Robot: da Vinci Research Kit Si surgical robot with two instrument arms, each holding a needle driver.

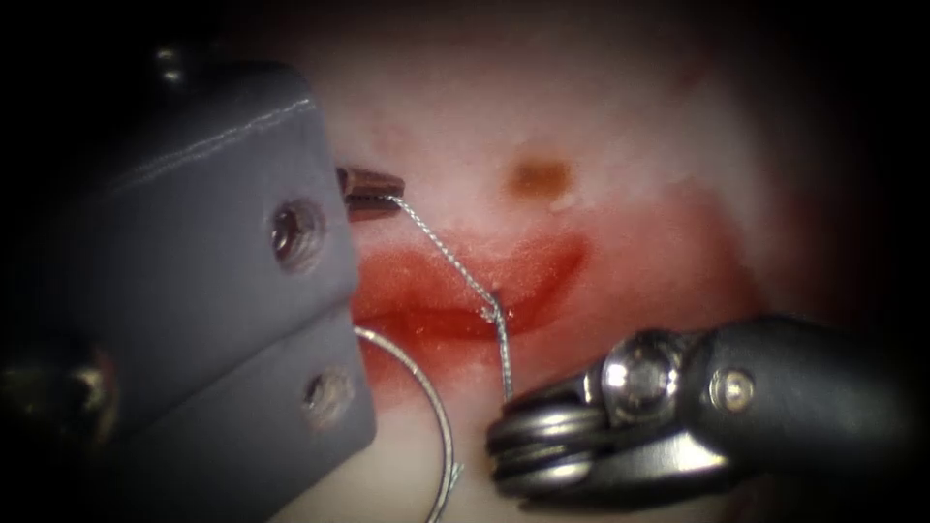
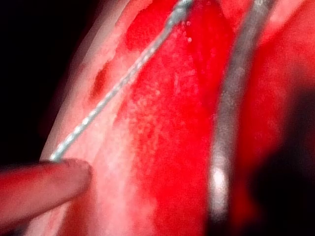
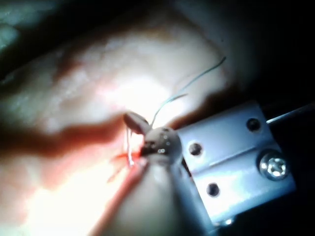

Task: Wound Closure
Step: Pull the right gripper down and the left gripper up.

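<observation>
Nearest, the right tool (image 1: 542, 441) lies on the near side of the cut; whether it grips anything I cannot tell. The curved needle (image 1: 426, 407) arcs over the tissue (image 1: 630, 126) to its left. Farther, the left tool (image 1: 373, 192) pinches the thread (image 1: 455, 261), which runs into the cut (image 1: 455, 315).

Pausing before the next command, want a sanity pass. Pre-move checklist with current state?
1. Left hand holds the thread: ok, shut on it.
2. Thread reaches the cut: ok, it runs from the left hand into the tissue there, then down towards the right hand.
3. What the right hand holds: cannot tell.
4. Needle out of the tissue: cannot tell; the visible arc lies over the tissue, but one end is hidden behind the left tool.
5. Thread free of tangles: no, there is a knot or twist in it at the cut.
</observation>
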